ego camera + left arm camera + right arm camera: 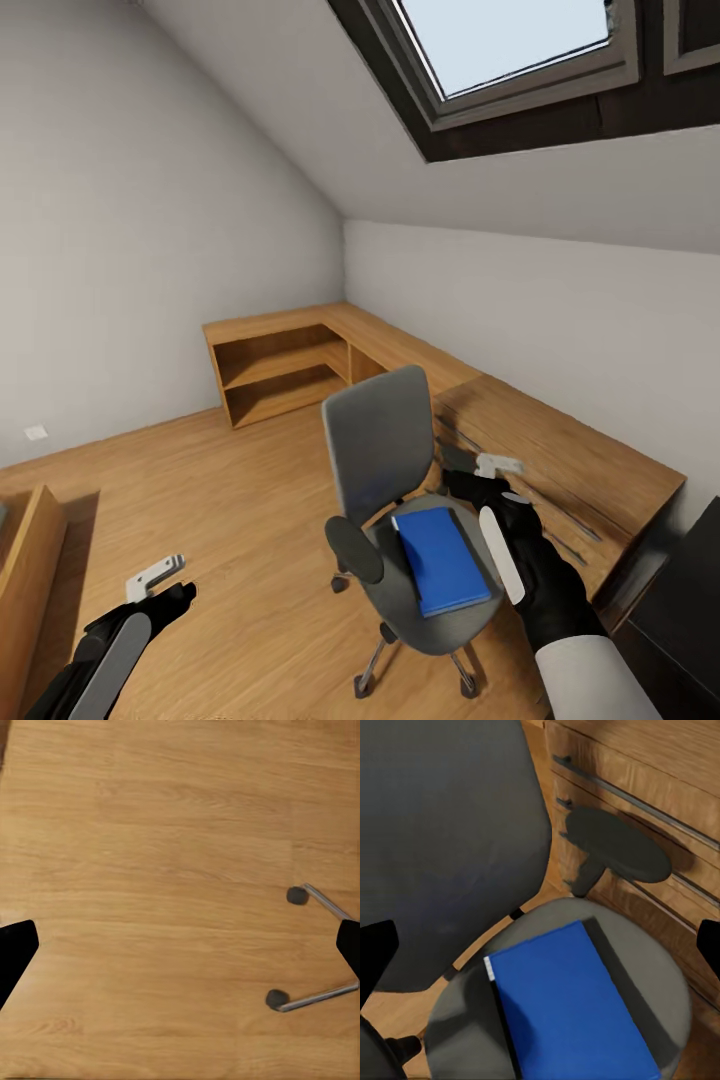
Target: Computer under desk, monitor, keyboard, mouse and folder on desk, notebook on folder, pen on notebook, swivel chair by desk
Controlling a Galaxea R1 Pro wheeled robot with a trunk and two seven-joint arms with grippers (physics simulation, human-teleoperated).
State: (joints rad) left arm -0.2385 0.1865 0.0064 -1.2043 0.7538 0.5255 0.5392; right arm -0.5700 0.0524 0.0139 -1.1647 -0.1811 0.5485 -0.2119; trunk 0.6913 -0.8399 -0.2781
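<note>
A grey swivel chair (385,470) stands on the wood floor beside the wooden desk (590,455), its back toward the room's corner. A blue folder (441,560) lies flat on the seat. My right gripper (468,487) hovers open above the seat's far edge, next to the desk's drawers. In the right wrist view the folder (574,1009) lies below and between the spread black fingertips (375,956), with the chair back (450,847) and one armrest (619,847) beyond it. My left gripper (172,595) hangs open over bare floor to the chair's left.
A low wooden shelf unit (280,365) runs along the far corner and joins the desk. A wooden furniture edge (30,560) stands at the near left. Something dark (680,600) sits at the near right by the desk. The chair's metal base legs (319,949) with casters show in the left wrist view.
</note>
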